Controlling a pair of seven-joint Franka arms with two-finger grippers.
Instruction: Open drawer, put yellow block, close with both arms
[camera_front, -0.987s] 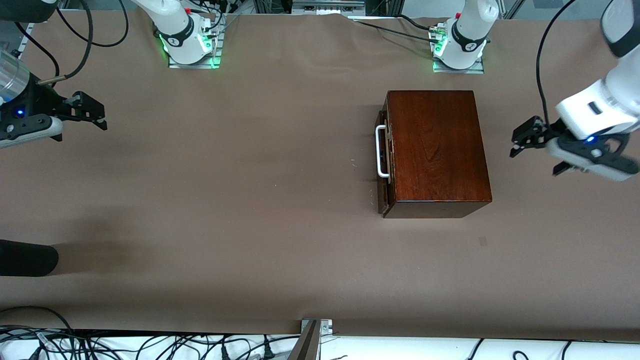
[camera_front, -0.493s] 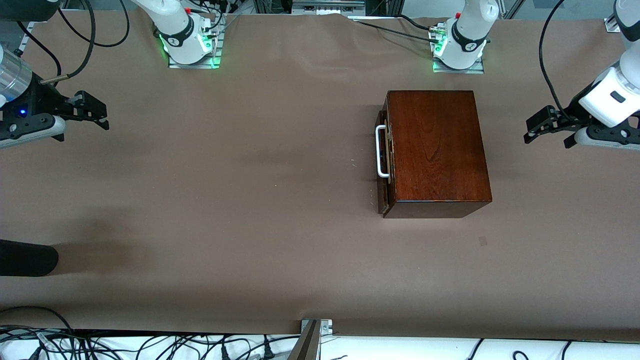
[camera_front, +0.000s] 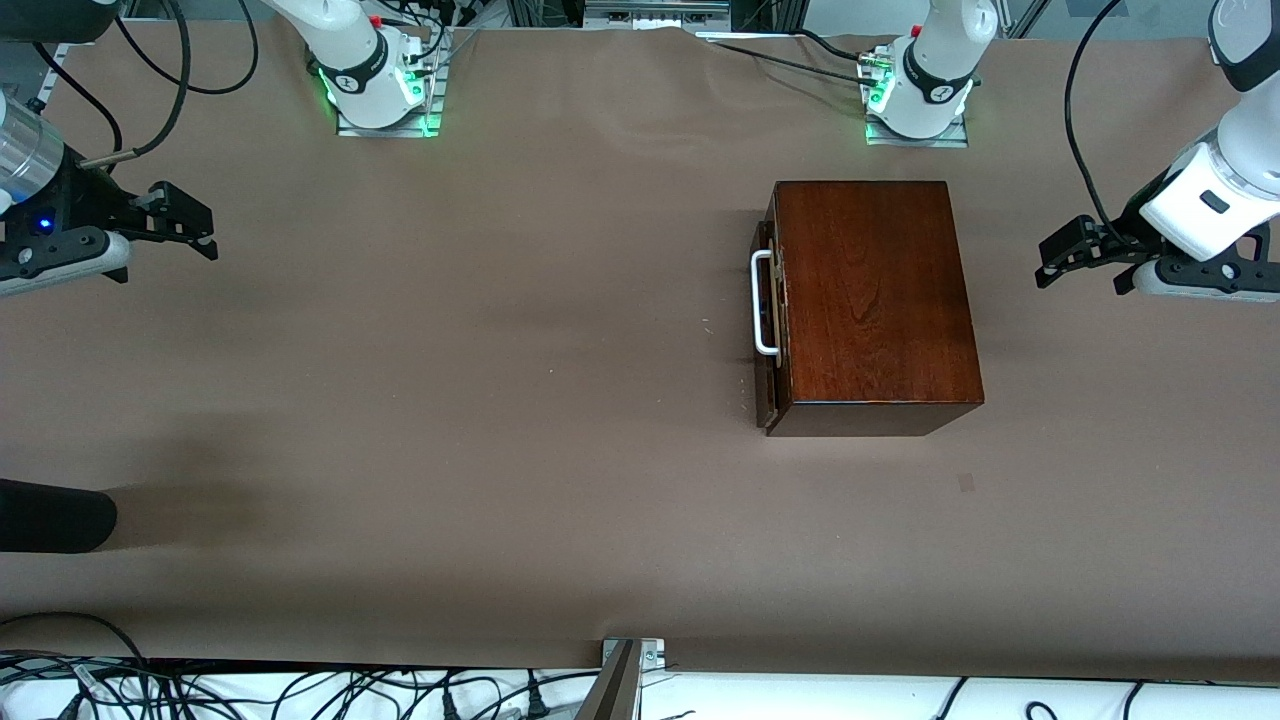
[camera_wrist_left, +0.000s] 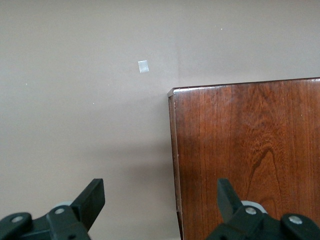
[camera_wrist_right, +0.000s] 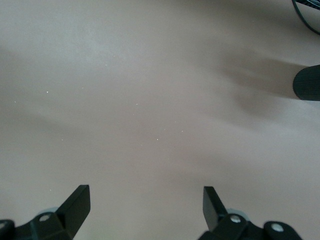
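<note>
The drawer sits pushed into its wooden cabinet on the counter, no yellow block showing; the left pincer, jaws apart, has edged back toward the cabinet; the right pincer waits, likewise spread; closing looks done.

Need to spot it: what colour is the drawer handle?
White handle, clearest in the front view.

A brown cloth covers the counter. Black cables lie on a white surface along its edge nearest the front camera.
</note>
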